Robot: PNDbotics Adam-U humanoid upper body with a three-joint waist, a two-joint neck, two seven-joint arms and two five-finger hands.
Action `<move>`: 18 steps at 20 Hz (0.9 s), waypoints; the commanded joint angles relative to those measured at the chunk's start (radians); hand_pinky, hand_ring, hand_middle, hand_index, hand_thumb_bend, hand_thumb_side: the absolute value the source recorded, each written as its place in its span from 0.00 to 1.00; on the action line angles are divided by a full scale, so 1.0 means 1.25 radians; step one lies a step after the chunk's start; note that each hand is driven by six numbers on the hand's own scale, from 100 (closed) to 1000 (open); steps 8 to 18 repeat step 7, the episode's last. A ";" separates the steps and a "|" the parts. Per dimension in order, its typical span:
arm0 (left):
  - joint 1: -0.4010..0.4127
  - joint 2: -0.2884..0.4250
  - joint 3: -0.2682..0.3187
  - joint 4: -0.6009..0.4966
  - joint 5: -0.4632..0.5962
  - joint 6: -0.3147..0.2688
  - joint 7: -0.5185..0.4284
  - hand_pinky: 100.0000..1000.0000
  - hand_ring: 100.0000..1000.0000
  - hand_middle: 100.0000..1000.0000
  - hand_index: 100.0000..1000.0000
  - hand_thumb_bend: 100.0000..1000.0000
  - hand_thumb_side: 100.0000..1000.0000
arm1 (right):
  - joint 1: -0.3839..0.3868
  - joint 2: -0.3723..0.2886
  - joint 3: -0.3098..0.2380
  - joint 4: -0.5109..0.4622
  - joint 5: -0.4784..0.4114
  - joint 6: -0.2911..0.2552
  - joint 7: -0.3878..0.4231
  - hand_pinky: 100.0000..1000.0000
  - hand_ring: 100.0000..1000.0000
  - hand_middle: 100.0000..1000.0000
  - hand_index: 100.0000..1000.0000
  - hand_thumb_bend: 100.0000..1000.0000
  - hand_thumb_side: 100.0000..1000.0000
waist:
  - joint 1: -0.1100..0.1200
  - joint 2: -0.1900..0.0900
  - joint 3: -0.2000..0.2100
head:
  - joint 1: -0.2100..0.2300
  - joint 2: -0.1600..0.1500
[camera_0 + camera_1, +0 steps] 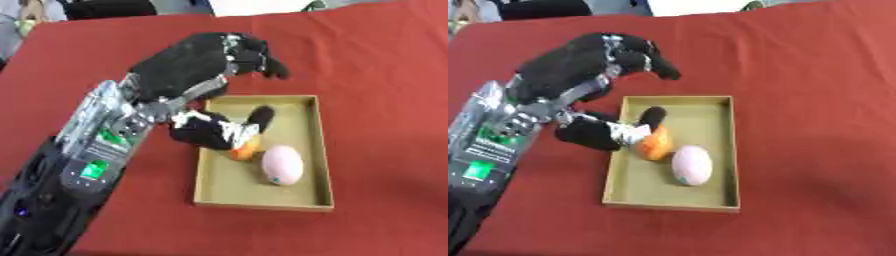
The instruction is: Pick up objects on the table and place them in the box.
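Observation:
A shallow tan box (325, 150) lies on the red tablecloth. Inside it rest a pale pink egg-shaped thing (283, 165) and, to its left, a small orange thing (654, 145). My left hand (188, 65) reaches in from the lower left and hovers over the box's far left corner. Its fingers (262, 60) are spread away from the thumb (214, 131), bent only a little, above the cloth just beyond the box. The thumb is held well above the box and partly covers the orange thing; they do not touch. The right hand does not show.
The red cloth (815, 100) covers the table on all sides of the box, with wide bare stretches to the right and front. A dark object (109, 7) sits past the table's far edge at the upper left.

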 commanded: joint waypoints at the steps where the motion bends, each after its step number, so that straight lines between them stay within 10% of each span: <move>1: 0.021 0.006 0.096 -0.020 0.090 0.027 0.160 0.75 0.63 0.56 0.75 0.00 0.49 | -0.003 -0.025 -0.006 -0.016 0.012 -0.011 -0.003 0.60 0.84 0.52 0.72 0.13 0.78 | -0.006 -0.014 0.004 | -0.007 -0.005; 7: 0.096 0.016 0.227 -0.020 0.224 -0.017 0.524 0.77 0.67 0.60 0.78 0.10 0.57 | -0.001 -0.023 -0.001 -0.016 0.050 -0.036 -0.008 0.61 0.85 0.53 0.73 0.12 0.78 | -0.011 -0.006 0.007 | -0.017 -0.021; 18: 0.096 0.016 0.227 -0.020 0.224 -0.017 0.524 0.77 0.67 0.60 0.78 0.10 0.57 | -0.001 -0.023 -0.001 -0.016 0.050 -0.036 -0.008 0.61 0.85 0.53 0.73 0.12 0.78 | -0.011 -0.006 0.007 | -0.017 -0.021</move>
